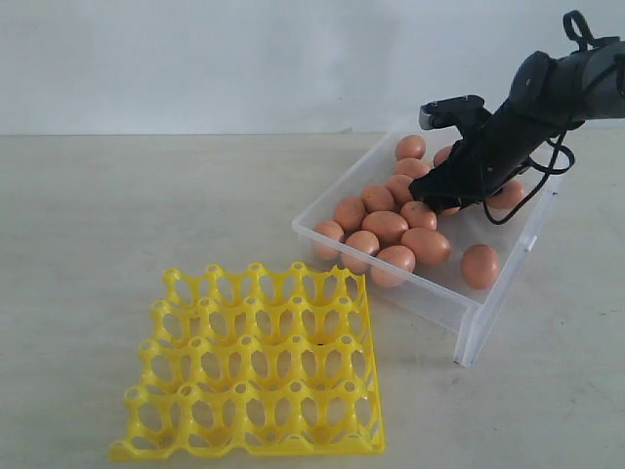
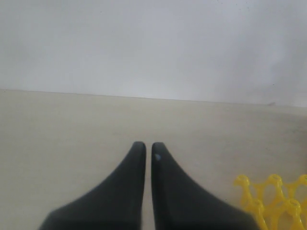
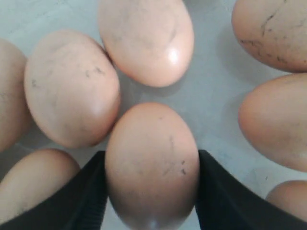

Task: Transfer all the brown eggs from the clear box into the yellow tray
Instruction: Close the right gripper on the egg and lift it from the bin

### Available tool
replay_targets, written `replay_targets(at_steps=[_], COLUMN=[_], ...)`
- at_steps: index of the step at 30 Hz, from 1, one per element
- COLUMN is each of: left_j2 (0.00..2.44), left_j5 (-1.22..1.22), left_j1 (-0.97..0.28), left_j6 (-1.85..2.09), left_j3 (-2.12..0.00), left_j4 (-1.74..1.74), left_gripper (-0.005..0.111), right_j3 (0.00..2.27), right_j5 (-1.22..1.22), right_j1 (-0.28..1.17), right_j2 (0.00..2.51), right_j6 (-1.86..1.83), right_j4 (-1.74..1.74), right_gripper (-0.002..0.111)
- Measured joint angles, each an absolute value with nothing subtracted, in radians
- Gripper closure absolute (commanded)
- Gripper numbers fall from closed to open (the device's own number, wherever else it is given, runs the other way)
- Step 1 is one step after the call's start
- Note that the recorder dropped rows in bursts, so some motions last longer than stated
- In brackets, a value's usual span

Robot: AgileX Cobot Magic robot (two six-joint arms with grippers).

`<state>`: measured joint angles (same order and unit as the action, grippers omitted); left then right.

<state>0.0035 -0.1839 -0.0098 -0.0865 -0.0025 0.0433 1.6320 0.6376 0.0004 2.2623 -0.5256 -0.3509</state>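
Observation:
Several brown eggs (image 1: 391, 227) lie in the clear box (image 1: 395, 291) at the right of the table. My right gripper (image 1: 437, 200) reaches down into the box among them. In the right wrist view its two black fingers (image 3: 91, 191) press on both sides of one brown egg (image 3: 151, 143), which still rests on the box floor beside the others. The yellow tray (image 1: 256, 366) sits at the front left with all its cups empty. My left gripper (image 2: 148, 146) is shut on nothing above the bare table, with a corner of the yellow tray (image 2: 274, 197) beside it.
The clear box has low walls, and a latch tab (image 1: 530, 242) on its right side. One egg (image 1: 479, 265) lies apart near the box's front right corner. A pale wall (image 1: 244, 59) stands behind the table.

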Motion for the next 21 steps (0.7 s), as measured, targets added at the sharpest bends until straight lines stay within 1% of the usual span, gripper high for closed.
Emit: replay_targets(at_steps=[12,21], left_j2=[0.003,0.003], left_j5=[-0.184,-0.184], left_j1=[-0.010,-0.010], left_j6=[-0.086,-0.086], left_j3=[-0.003,-0.003], left_j4=[0.043,0.043], left_gripper=[0.103,0.103], right_j3=[1.632,1.626], right_j5=[0.682,0.715], right_j1=[0.000,0.000], right_j2=[2.232,2.050], right_j6=[-0.520,-0.432], right_j4=[-0.351,-0.351], right_gripper=[0.108,0.108])
